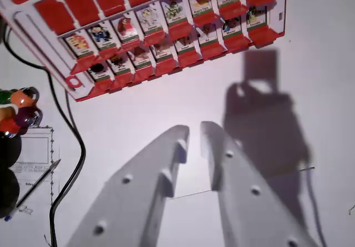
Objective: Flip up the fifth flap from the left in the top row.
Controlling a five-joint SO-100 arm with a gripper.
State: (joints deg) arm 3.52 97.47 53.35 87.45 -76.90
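The gripper (194,133) hangs over bare table (310,64), its jaws a narrow gap apart and holding nothing. The game board (61,39) sits at eleven to twelve o'clock, well apart from it. Several flaps (80,5) at its far edge are flipped up; which is fifth I cannot tell. The task looks barely begun.

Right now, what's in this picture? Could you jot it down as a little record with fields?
view: wrist camera, looking down past the gripper
gripper: white, jaws slightly apart, holding nothing, above the bare table
board: red flap game, tilted, along the top
flaps: some down showing cartoon faces, some flipped up and red
cable: black, on the wrist view's left
pen: lower left, on a printed sheet
shadow: the arm's, on the table
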